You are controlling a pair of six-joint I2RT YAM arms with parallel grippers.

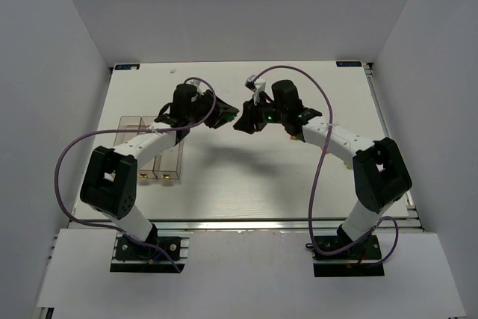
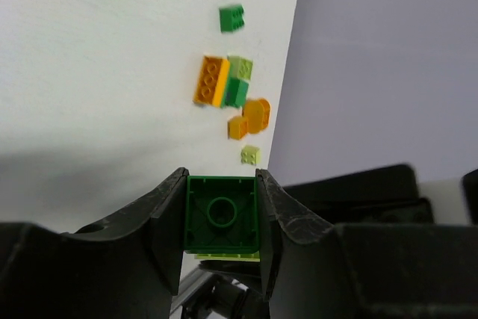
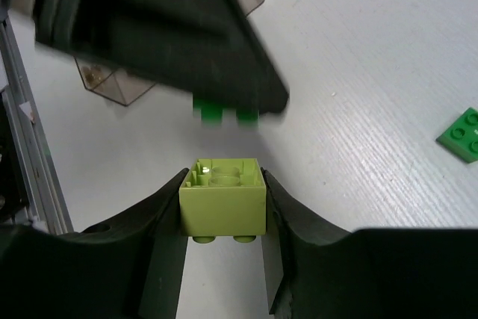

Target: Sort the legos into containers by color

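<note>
Left gripper [image 2: 221,178] clamps a dark green brick [image 2: 222,218] at lower centre; right gripper [image 3: 224,175] pinches a pale yellow-green brick [image 3: 222,203] likewise. Loose legos [image 2: 228,95] lie at upper centre. Clear containers [image 1: 170,163] sit left of centre, partly under the left arm [image 1: 142,143].

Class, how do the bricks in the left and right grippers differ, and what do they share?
The left gripper holds a dark green brick; the right gripper holds a yellow-green brick. The yellow-green brick shows two studs to its wrist camera; the dark green brick shows none to its own. Both are clamped, only the dark green one hollow side to camera.
</note>
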